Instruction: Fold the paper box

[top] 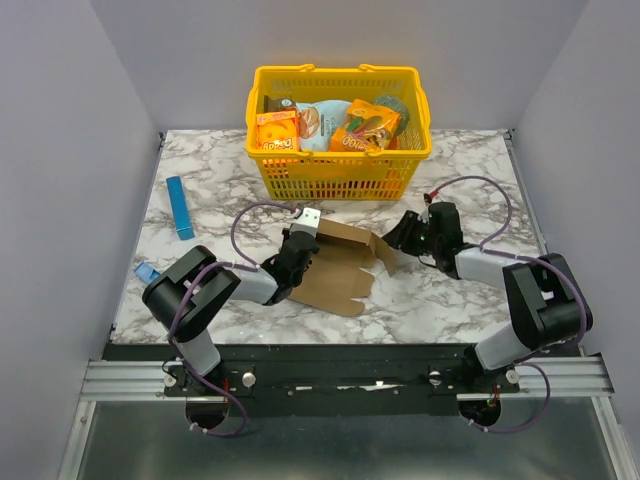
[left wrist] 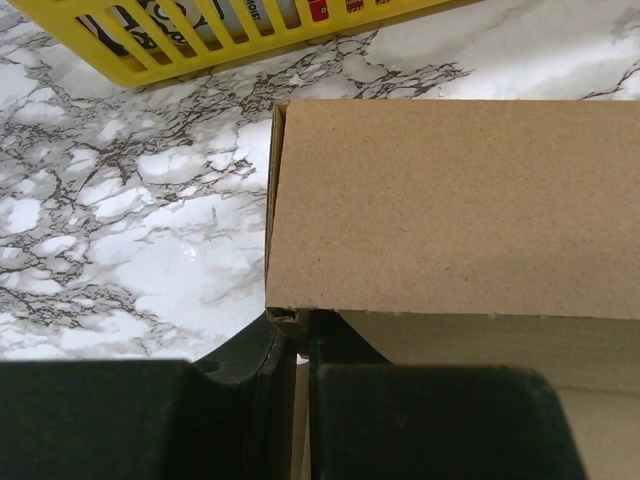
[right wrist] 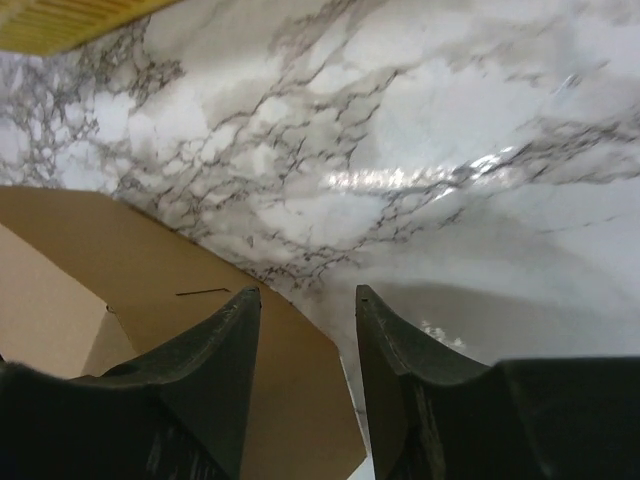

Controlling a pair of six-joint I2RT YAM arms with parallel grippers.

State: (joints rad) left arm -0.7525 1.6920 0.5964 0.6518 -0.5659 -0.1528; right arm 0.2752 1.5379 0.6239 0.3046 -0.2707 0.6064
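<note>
Brown paper box [top: 338, 272] lies half folded in the middle of the desk [top: 460, 180], between the two hands. The left hand [top: 300, 250] reaches in low and pinches its left wall. The right hand [top: 403, 233] is just at its right flap, fingers spread apart, and the yellow basket [top: 340, 160] sits close behind.
</note>
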